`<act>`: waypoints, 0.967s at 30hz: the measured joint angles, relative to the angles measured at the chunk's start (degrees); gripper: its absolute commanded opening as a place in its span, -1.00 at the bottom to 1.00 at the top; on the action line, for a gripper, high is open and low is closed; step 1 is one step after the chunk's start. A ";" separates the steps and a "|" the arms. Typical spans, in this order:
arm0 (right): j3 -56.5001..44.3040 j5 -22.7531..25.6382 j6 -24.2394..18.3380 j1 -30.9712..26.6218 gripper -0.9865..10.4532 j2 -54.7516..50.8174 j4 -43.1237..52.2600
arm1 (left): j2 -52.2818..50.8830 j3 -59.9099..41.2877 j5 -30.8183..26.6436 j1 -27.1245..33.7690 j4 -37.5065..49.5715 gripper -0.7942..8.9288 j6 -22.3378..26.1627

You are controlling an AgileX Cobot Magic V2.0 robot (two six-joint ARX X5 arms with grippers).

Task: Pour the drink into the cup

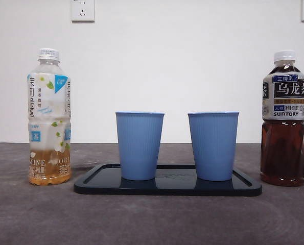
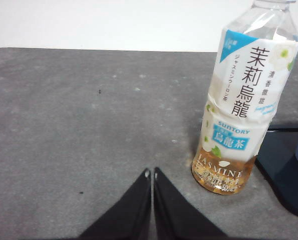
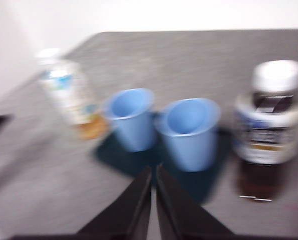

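Two blue cups, the left cup (image 1: 139, 145) and the right cup (image 1: 213, 146), stand apart on a dark tray (image 1: 167, 188) mid-desk, with a narrow gap between them; the jasmine tea bottle (image 1: 49, 117) stands near the tray's left end, the dark oolong bottle (image 1: 283, 119) just beside its right end; bare desk (image 1: 141, 219) lies open along the front edge; nothing hangs above the cups or bottles.

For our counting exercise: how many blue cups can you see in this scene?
2. Both stand upright on the black tray: one blue cup toward the jasmine tea bottle, the other blue cup toward the dark oolong bottle. Nothing seems hidden.
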 measured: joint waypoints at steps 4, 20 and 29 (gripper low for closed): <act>-5.77 13.14 -5.35 -5.75 -0.80 -2.58 4.22 | 0.00 0.00 0.02 0.00 0.00 -0.82 0.02; -37.88 28.17 -10.36 -7.63 -0.80 -18.58 32.57 | 0.00 0.00 0.00 0.00 0.00 -0.82 0.02; -37.99 28.17 -10.34 -7.56 -0.80 -18.58 30.12 | 0.00 0.00 0.02 0.00 0.00 -0.82 0.02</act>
